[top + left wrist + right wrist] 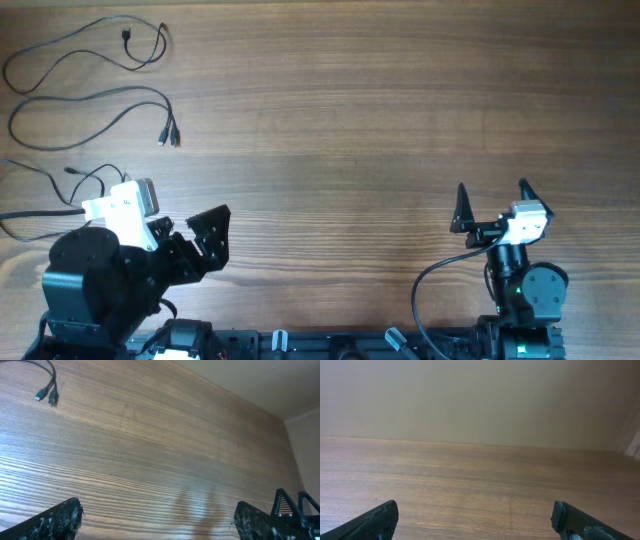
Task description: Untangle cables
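Observation:
Three thin black cables lie as separate loose strands at the table's far left. The top cable [70, 48] curves to a plug near the back edge. The middle cable [100, 98] ends in two plugs [168, 135], which also show in the left wrist view [45, 395]. The third cable [45, 180] runs partly under my left arm. My left gripper [200, 235] is open and empty, right of the cables and near the front. My right gripper [492, 205] is open and empty at the front right, far from the cables.
The wooden table [350, 120] fills the view. A thick black wire [430, 280] loops from the right arm's base at the front edge. A pale wall [480, 395] stands behind the table in the right wrist view.

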Available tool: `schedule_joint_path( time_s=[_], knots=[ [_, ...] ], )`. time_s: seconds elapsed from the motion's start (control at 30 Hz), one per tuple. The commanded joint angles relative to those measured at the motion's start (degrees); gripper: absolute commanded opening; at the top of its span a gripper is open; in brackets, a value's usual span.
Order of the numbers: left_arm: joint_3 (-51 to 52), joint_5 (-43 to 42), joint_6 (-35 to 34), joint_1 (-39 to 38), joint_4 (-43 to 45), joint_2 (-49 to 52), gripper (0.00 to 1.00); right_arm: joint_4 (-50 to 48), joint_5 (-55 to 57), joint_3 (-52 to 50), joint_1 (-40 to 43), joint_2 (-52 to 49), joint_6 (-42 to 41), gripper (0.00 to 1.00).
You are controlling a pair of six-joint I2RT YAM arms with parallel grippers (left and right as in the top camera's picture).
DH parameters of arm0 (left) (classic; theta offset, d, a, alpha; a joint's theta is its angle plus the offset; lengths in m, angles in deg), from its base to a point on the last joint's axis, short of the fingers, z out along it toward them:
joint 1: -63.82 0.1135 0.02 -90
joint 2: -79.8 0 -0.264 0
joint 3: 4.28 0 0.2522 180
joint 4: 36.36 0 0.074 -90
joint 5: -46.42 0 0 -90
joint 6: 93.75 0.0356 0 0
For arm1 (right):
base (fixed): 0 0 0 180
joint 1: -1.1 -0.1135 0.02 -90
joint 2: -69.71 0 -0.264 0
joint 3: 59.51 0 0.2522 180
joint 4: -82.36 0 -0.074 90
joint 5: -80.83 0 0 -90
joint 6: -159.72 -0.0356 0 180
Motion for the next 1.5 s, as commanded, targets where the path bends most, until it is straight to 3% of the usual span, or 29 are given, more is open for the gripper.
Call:
schedule_joint_path(
  time_s=[0.0, 0.17, 1.47],
  knots=[
    [-0.35, 0.35, 1.16, -0.33, 0.15, -0.04, 1.00, -0.11, 0.85, -0.26, 2.21, 0.94, -0.85, 1.00],
    [-0.35, 0.35, 1.16, -0.33, 0.15, -0.04, 1.00, -0.09, 0.79, -0.26, 2.73, 0.94, 2.10, 1.00],
    [-0.35, 0.35, 1.16, -0.33, 0.15, -0.04, 1.00, -0.22, 0.81, -0.24, 1.03, 0.87, 0.59, 1.00]
  ],
)
